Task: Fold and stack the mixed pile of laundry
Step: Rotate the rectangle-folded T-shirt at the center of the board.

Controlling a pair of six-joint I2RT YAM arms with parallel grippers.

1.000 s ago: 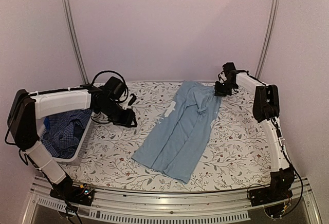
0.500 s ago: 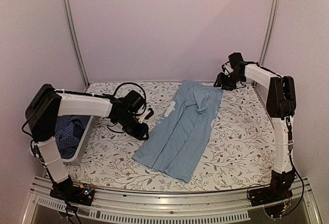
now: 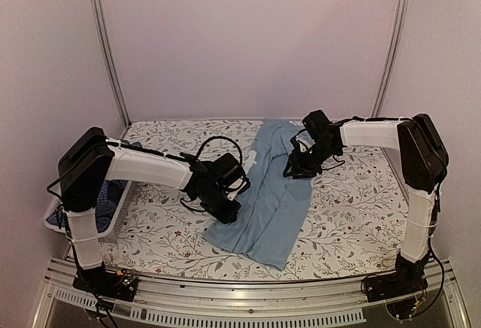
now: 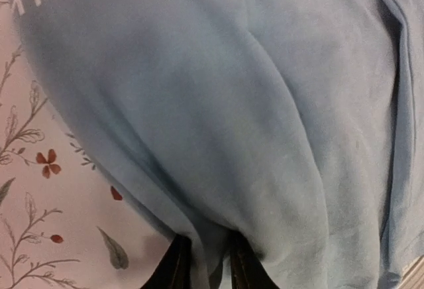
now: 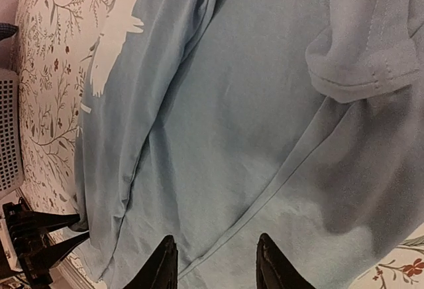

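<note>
Folding light-blue shirt [image 3: 272, 200]: left gripper [image 4: 209, 272] pinches its left edge, jaws nearly closed. Right gripper [image 5: 213, 262] hovers part-open, empty, above cloth. Next, likely: right grips too.

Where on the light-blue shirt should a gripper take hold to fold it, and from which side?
Grip the near left edge of the shirt, coming in low from the left. The shirt lies flat as a long strip on the table, so only its layered edge offers a lip to pinch. The left gripper pinches it there.
</note>
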